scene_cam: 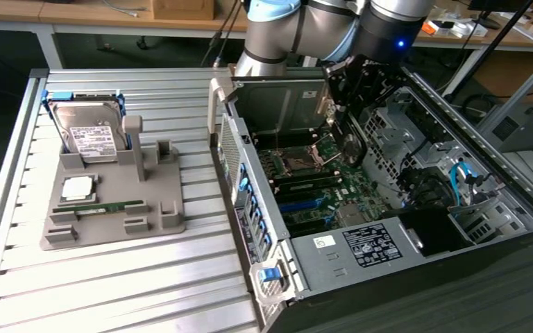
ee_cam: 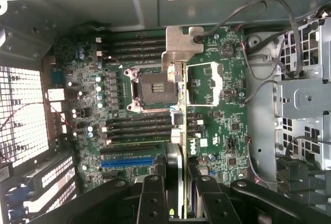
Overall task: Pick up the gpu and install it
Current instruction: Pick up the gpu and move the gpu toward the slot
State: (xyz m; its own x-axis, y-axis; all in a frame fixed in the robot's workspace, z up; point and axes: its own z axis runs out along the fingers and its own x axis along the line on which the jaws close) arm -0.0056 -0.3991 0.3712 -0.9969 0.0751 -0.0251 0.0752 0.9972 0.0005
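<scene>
My gripper (ee_cam: 178, 188) is shut on the gpu (ee_cam: 181, 48), a thin card seen edge-on between the black fingers (ee_cam: 152, 193), its silvery bracket at the far end. The card hangs above the green motherboard (ee_cam: 227, 110) inside the open computer case (scene_cam: 276, 291), over the area beside the empty CPU socket (ee_cam: 152, 87). In the exterior view the gripper (scene_cam: 348, 142) is about level with the case's top edge with the dark gpu (scene_cam: 350, 149) under it, well above the board. The card touches no slot.
A grey fixture (scene_cam: 109, 208) on the slatted table at the exterior view's left holds a hard drive (scene_cam: 91, 132), a CPU chip (scene_cam: 78, 186) and a green memory stick (scene_cam: 100, 206). Case walls, drive cage (scene_cam: 280, 104) and cables (scene_cam: 461, 177) ring the board. A blue slot (ee_cam: 126, 162) lies nearby.
</scene>
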